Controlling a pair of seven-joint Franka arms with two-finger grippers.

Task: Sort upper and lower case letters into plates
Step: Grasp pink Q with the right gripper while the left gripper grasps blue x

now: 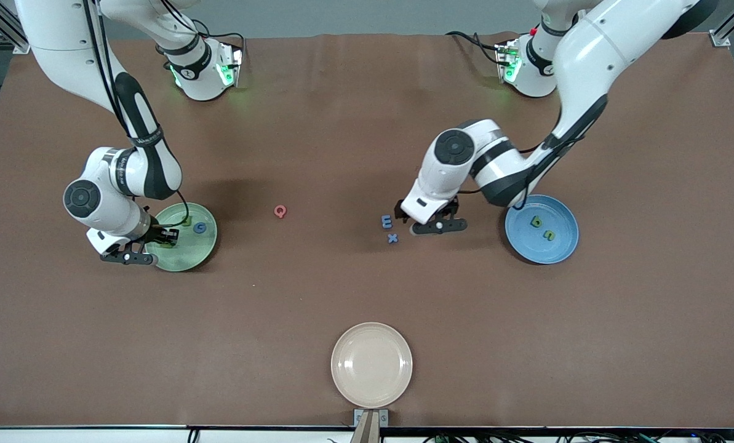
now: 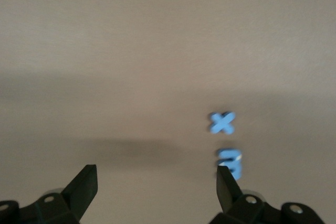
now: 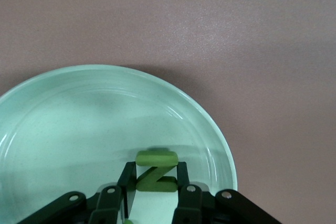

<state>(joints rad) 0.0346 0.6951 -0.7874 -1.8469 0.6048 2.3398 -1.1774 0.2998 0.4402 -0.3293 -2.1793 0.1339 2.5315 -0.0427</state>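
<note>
My right gripper (image 1: 170, 237) is over the pale green plate (image 1: 188, 255), opening to let go of a green letter Z (image 3: 156, 173), with a finger against each side of it in the right wrist view (image 3: 156, 176). The green plate (image 3: 79, 119) also holds a blue G (image 1: 200, 228). My left gripper (image 1: 429, 217) is open and empty, low over the table beside a blue E (image 1: 386, 221) and a blue x (image 1: 392, 238). In the left wrist view (image 2: 156, 182) the E (image 2: 231, 160) lies by one fingertip, with the x (image 2: 222, 123) just past it. The blue plate (image 1: 557, 252) holds a green b (image 1: 534, 221) and another green letter (image 1: 549, 235). A red Q (image 1: 280, 211) lies mid-table.
A cream-beige plate (image 1: 371, 365) sits near the table edge closest to the front camera. Both arm bases (image 1: 203, 67) (image 1: 530, 64) stand along the top of the front view.
</note>
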